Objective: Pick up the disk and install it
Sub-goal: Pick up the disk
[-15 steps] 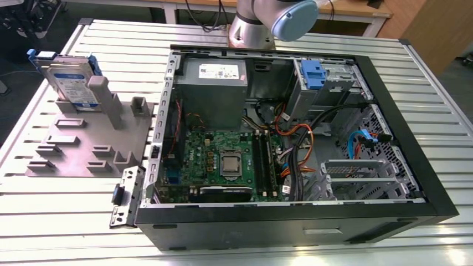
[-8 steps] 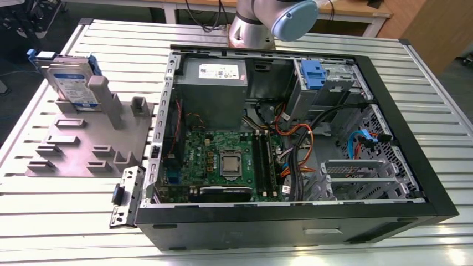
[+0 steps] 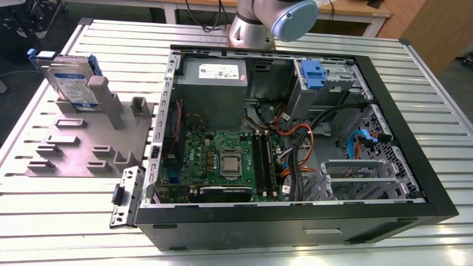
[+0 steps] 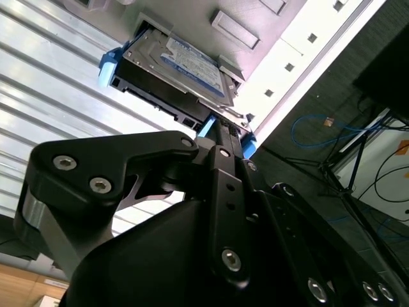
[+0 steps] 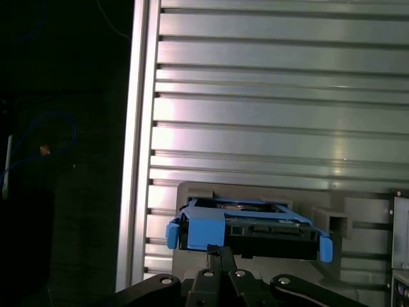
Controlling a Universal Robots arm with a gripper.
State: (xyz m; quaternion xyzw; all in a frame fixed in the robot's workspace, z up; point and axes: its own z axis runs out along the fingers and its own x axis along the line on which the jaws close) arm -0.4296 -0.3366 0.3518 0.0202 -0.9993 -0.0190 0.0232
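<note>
Standing on edge in a slot of the grey fixture plate (image 3: pixel 81 145), the disk (image 3: pixel 70 80) sits at the exterior view's left, well apart from the open computer case (image 3: pixel 296 215). Its white-and-blue label faces outward and its blue carrier frames the edges. Fixture and case both rest on the slatted aluminium desk (image 3: pixel 66 221).

Inside the case are the grey power supply (image 3: pixel 212 88), the green motherboard (image 3: pixel 221 158) and a fixed blue caddy (image 3: pixel 313 75). The arm (image 3: pixel 266 22) rises behind the case.

In both wrist views the gripper (image 5: pixel 219 251) (image 4: pixel 220 131) points toward the disk (image 5: pixel 255 230) (image 4: pixel 185 64). The jaws look brought together, with nothing seen between them. Their tips overlap the blue carrier in the picture, and contact cannot be told. In the exterior view nothing grips the disk.
</note>
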